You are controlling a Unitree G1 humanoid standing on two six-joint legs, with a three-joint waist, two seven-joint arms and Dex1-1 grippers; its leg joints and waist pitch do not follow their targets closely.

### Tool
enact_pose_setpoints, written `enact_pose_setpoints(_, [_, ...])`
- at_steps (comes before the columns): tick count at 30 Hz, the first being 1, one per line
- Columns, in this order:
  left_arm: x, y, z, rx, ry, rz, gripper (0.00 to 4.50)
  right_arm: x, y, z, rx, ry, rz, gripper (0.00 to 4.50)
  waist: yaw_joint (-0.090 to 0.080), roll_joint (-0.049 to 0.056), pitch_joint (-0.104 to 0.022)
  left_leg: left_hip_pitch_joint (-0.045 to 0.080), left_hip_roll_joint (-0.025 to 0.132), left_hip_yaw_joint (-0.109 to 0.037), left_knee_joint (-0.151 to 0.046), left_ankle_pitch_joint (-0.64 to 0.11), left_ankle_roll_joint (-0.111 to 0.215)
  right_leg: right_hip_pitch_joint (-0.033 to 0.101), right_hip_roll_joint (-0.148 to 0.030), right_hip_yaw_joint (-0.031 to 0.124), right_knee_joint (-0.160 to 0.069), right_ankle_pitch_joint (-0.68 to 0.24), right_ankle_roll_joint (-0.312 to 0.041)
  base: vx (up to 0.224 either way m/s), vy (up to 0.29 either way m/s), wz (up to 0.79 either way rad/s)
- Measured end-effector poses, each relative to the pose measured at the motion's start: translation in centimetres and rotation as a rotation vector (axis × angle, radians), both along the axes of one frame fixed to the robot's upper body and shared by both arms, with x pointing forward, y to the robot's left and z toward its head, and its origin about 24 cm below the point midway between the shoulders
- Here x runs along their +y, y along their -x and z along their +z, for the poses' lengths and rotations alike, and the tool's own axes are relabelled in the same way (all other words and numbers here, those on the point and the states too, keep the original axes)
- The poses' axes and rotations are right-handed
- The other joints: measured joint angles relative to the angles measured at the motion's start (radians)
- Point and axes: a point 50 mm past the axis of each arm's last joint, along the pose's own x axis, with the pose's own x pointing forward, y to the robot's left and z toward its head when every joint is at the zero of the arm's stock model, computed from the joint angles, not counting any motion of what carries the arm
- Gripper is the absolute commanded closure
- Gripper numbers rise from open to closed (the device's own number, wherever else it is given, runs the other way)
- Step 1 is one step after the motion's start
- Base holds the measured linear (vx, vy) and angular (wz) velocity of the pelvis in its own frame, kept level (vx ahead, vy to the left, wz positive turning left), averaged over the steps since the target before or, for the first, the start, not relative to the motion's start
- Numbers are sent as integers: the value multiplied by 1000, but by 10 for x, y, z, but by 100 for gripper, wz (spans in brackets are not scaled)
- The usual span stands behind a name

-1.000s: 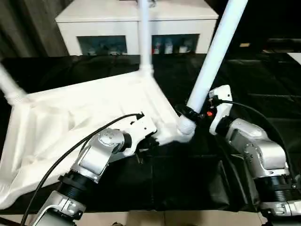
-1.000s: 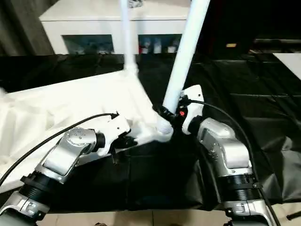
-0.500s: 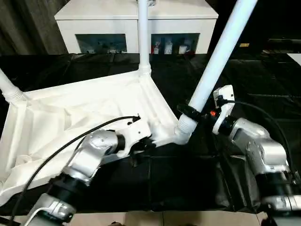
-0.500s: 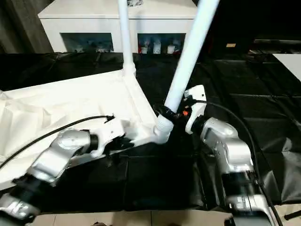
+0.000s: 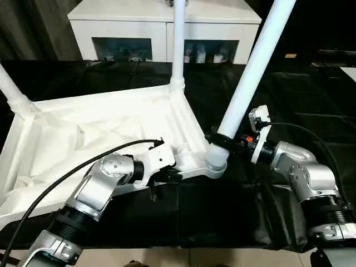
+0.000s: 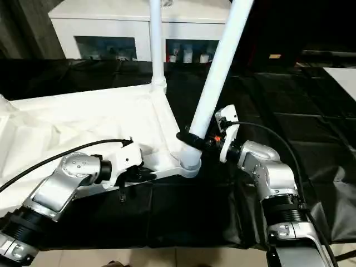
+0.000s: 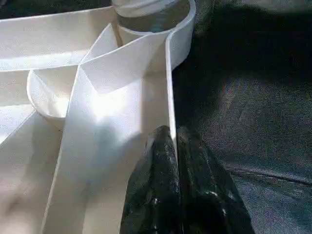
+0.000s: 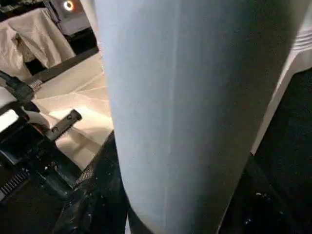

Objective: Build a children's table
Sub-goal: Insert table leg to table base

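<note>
Three legs cut off above; tabletop plastic-draped.

Along our left gripper, we see its two black fingers pinched together on the thin upright outer wall of the white plastic ribbed tabletop. That wall runs on to a round corner socket. Beside it lies black cloth.
</note>
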Motion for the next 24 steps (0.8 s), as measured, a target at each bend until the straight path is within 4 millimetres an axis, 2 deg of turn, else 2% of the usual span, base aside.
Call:
enact_pose_setpoints(1, [0, 0, 0, 0, 2, 2, 405, 0, 0, 0, -1, 3, -1, 264, 0, 0, 0, 0, 0, 0, 0, 0, 0, 0, 0, 0, 0, 0, 0, 0, 0, 0])
enact_pose_setpoints(2, [-1, 0, 0, 0, 3, 3, 393, 0, 0, 0, -2, 4, -2, 264, 1, 0, 0, 0, 0, 1, 1, 0, 0, 0, 0, 0, 1, 0, 0, 0, 0, 0])
enact_pose_setpoints(8, [-10, -2, 3, -17, 35, -27, 381, -1, 0, 0, -3, 5, -7, 264, 7, 0, 0, 0, 0, 1, 1, 0, 0, 0, -1, 0, 1, 0, 0, 0, 0, 0])
enact_pose_setpoints(24, [-15, -9, -2, -42, -13, -45, 381, -1, 0, 2, -15, 3, -18, 264, 16, 2, -1, 1, 1, 1, 1, 0, 0, 1, -1, 0, 2, 1, -1, 0, 0, 0])
